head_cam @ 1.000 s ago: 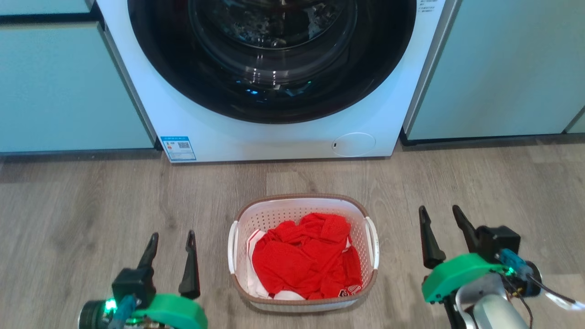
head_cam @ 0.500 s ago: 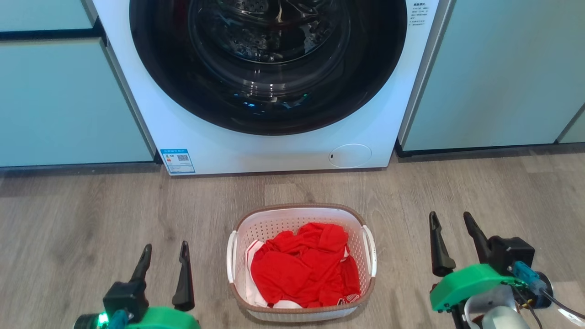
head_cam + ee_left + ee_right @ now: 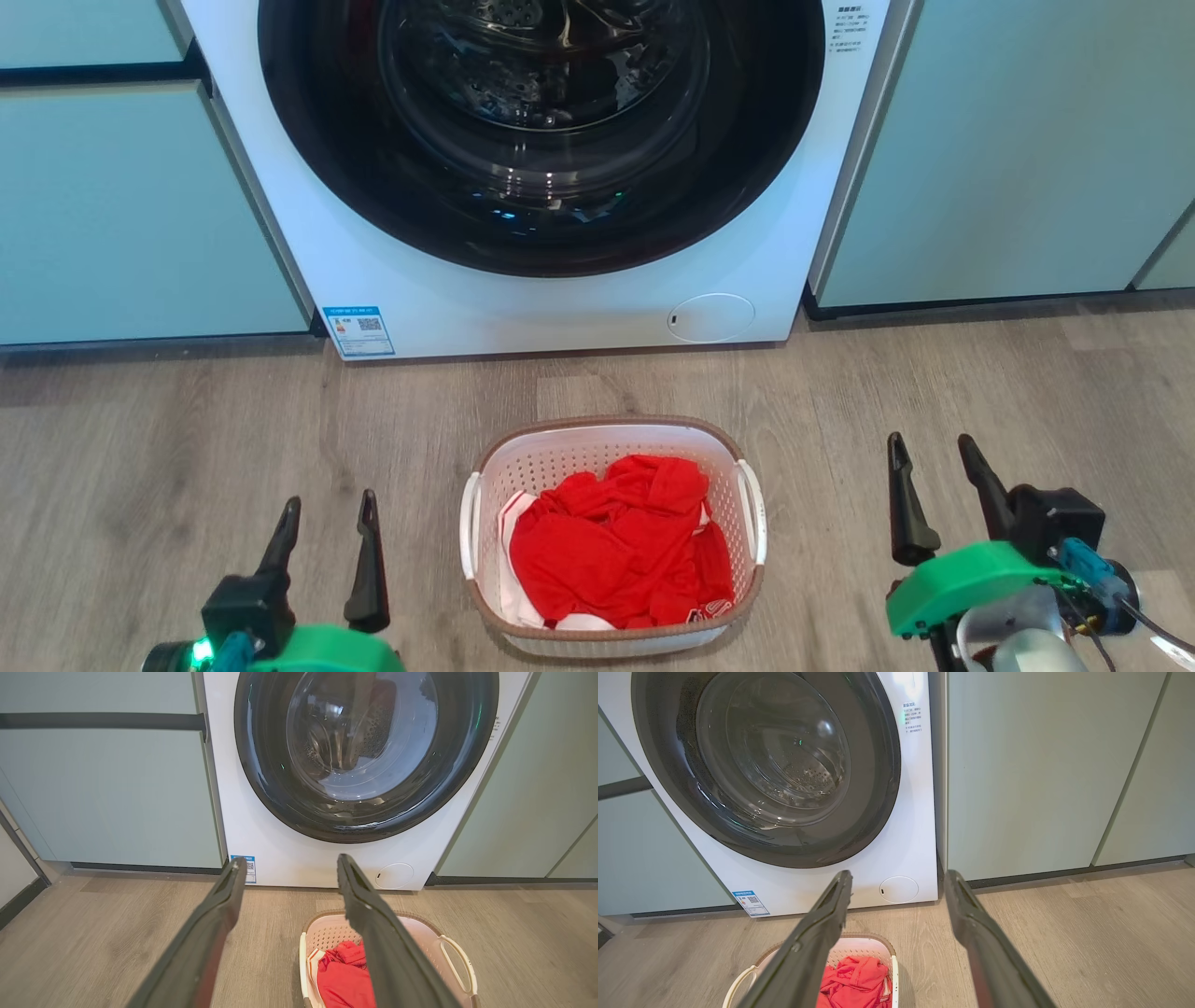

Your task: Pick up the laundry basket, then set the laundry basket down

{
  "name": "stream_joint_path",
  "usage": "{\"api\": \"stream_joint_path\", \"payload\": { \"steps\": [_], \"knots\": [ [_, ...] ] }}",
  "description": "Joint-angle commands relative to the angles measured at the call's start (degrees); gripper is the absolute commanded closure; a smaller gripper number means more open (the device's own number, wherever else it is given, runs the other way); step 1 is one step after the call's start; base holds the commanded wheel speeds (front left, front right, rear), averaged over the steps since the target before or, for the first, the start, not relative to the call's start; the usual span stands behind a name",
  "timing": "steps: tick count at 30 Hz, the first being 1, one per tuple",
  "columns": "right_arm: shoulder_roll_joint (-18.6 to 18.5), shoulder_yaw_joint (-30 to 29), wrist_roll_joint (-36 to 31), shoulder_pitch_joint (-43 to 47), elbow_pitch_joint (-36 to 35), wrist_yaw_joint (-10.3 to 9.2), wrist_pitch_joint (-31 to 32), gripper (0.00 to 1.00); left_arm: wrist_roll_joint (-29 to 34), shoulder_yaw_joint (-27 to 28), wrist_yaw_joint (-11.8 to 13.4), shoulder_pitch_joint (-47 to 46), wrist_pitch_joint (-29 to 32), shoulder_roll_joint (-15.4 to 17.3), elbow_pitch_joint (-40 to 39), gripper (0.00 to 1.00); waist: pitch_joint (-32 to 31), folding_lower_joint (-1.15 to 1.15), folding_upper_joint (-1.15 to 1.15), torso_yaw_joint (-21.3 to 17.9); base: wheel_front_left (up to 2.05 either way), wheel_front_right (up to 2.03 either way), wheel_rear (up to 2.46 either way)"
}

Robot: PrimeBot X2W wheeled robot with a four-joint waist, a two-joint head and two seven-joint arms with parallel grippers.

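Observation:
The laundry basket [image 3: 551,448] stands on the wooden floor in front of the washing machine, white with perforated sides, a brown rim and two white side handles, holding red clothes [image 3: 616,541]. My left gripper [image 3: 327,506] hovers open to the basket's left, clear of the left handle. On the other side my right gripper [image 3: 932,445] is open too, well off from the right handle. The left wrist view has the basket [image 3: 444,933] low and partly behind the left gripper [image 3: 292,861]. In the right wrist view the basket [image 3: 866,942] lies low on the left, partly behind the right gripper [image 3: 898,875].
A white front-loading washing machine [image 3: 560,308] with a dark round door stands close behind the basket. Pale green cabinet fronts [image 3: 1008,149] flank it on both sides. Bare wooden floor [image 3: 140,448] spreads to the left and right of the basket.
The head camera has tilted, so the whole picture sits lower. Both grippers stay open beside the basket; the basket has not moved.

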Motion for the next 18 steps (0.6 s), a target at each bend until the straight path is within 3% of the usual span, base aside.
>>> {"api": "stream_joint_path", "payload": {
  "steps": [1,9,10,18],
  "knots": [
    [-0.3,1.1,0.1,-1.7,-2.1,-0.14,-0.7,0.0,0.3,1.9,0.5,-1.7,-0.5,-0.4,-1.7,0.0,0.0,0.01,0.0,0.0,0.0,0.0,0.0],
    [-0.3,0.7,-0.1,-1.6,-2.3,-0.14,-0.7,0.0,1.7,2.1,0.8,-2.0,-0.5,-0.4,-2.1,0.0,0.1,0.01,0.0,0.0,0.0,0.0,0.0],
    [0.0,-0.5,0.0,0.0,-0.1,-0.01,0.0,1.0,1.5,0.1,0.4,0.0,0.0,0.0,-0.2,1.0,0.1,0.01,0.0,0.0,0.0,0.0,0.0],
    [0.1,-0.6,3.2,0.5,2.6,-0.01,0.7,1.0,-2.1,0.3,0.0,0.0,0.9,0.1,2.8,1.0,0.2,0.01,0.0,-0.1,0.0,0.0,0.0]
  ]
}}
